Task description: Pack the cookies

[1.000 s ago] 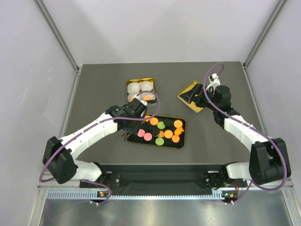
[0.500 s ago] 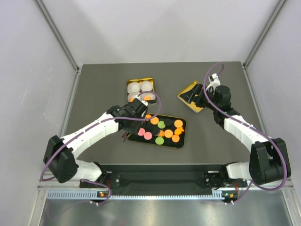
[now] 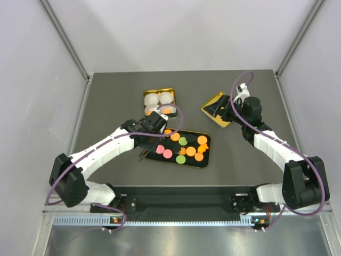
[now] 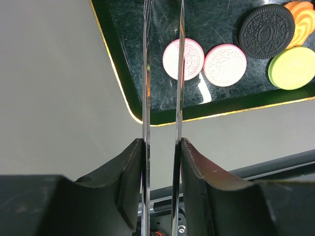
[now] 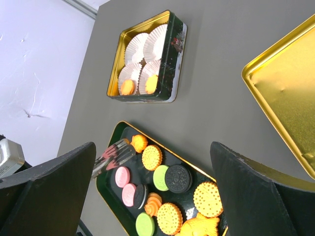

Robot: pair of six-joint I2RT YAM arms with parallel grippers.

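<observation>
Cookies (image 3: 184, 148) in pink, orange, green and black lay scattered on the dark tray (image 4: 216, 19) in the middle of the table. The left gripper (image 4: 162, 152) clamped a pair of tongs (image 5: 114, 153), whose blades stood narrowly apart over the tray's left end; in the left wrist view one blade crossed a pink cookie (image 4: 189, 59). Beyond the tray sat the tin (image 5: 174, 59) with four paper cups, two of them each holding an orange cookie. The right gripper (image 5: 155, 191) hung with its jaws wide and nothing between them, by the gold lid (image 5: 285, 93).
</observation>
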